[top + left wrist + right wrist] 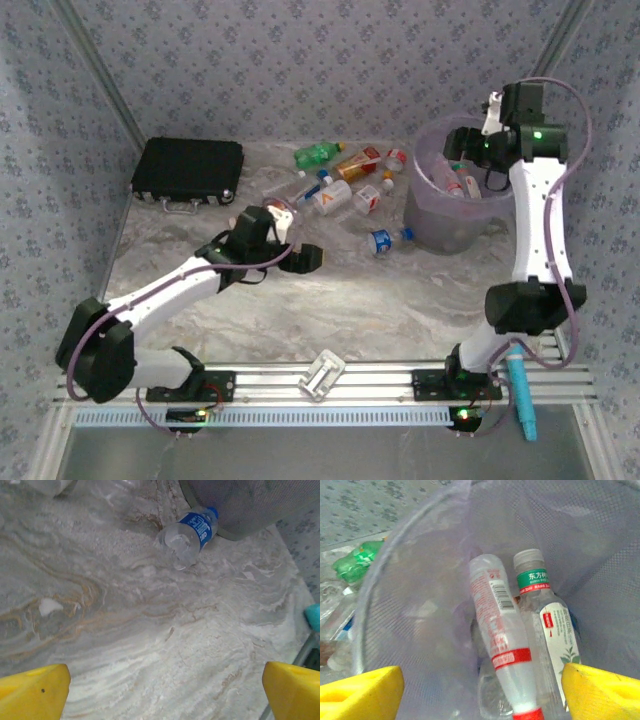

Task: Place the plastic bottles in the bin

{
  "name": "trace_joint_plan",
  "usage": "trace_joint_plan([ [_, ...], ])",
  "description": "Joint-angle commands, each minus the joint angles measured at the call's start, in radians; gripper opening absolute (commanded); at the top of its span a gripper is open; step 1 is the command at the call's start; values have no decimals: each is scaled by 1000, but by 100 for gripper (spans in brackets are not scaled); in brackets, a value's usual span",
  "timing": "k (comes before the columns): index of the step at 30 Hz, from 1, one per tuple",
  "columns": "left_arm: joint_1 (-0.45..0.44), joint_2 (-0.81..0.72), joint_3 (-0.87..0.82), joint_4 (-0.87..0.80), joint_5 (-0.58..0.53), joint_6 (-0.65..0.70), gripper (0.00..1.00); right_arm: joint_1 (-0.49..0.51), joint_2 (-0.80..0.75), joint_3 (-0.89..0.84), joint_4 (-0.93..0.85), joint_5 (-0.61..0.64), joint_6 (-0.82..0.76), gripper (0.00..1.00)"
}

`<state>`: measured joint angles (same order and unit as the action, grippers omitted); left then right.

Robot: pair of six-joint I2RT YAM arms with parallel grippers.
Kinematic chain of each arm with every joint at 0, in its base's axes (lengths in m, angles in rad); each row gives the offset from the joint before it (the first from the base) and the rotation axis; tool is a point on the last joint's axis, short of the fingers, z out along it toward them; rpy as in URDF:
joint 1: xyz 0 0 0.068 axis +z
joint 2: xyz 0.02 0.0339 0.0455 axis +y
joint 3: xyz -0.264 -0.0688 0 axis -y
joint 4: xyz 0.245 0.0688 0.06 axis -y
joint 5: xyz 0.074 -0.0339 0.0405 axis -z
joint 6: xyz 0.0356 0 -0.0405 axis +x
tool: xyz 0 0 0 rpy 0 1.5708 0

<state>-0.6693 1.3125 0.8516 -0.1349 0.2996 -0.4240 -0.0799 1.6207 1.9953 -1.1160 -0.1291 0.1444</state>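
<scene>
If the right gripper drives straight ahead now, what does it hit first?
Probably the red-labelled bottle lying inside the bin, next to the green-banded bottle; the open right gripper points down at them, though depth is unclear.

Marbled grey worktop (330, 300). A blue-labelled bottle (192, 530) lies ahead and right of the left tool (306, 258), beside the bin (430, 225). More bottles (340, 185) lie scattered beyond the tool, and a black case (188, 170) far to its left.

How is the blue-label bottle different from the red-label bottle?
The blue-label bottle lies on the table beside the bin; the red-label bottle is inside the bin. The blue-label bottle has a blue cap, the red-label bottle a red one. Both are see-through plastic.
</scene>
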Motion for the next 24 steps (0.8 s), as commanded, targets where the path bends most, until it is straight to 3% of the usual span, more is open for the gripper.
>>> trace_joint_plan([
  [1,-22,79,85,-56,-73,92,98,-7,-93,-82,59,-84,26,86],
  [11,-85,329,323,-52,-64,221,97,8,-402,-430,313,-273,93,88],
  [24,-166,726,710,-171,-135,371,97,10,-567,-636,260,-321,92,88],
])
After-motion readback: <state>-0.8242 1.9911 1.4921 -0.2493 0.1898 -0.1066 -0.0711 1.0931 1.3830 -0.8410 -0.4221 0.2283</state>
